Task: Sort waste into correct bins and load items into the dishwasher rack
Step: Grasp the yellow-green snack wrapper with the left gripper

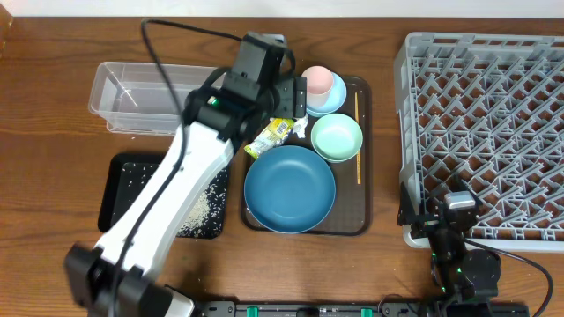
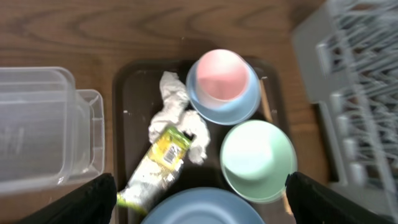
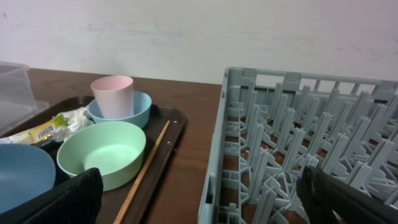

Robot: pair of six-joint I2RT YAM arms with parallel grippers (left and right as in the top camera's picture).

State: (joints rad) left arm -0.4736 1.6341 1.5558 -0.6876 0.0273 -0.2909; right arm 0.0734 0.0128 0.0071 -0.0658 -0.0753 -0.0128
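The snack wrapper [image 1: 271, 136] lies on the brown tray [image 1: 357, 210], just left of the green bowl [image 1: 337, 137]. Its long side runs from near-left to far-right. The left pincer [image 2: 200, 190] hangs over it, spread wide, holding nothing. The right pincer [image 3: 199, 202] sits by the rack [image 1: 480, 132], spread wide too, holding nothing.

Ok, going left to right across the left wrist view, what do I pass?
clear tub → snack wrapper → mint-green bowl → dishwasher rack
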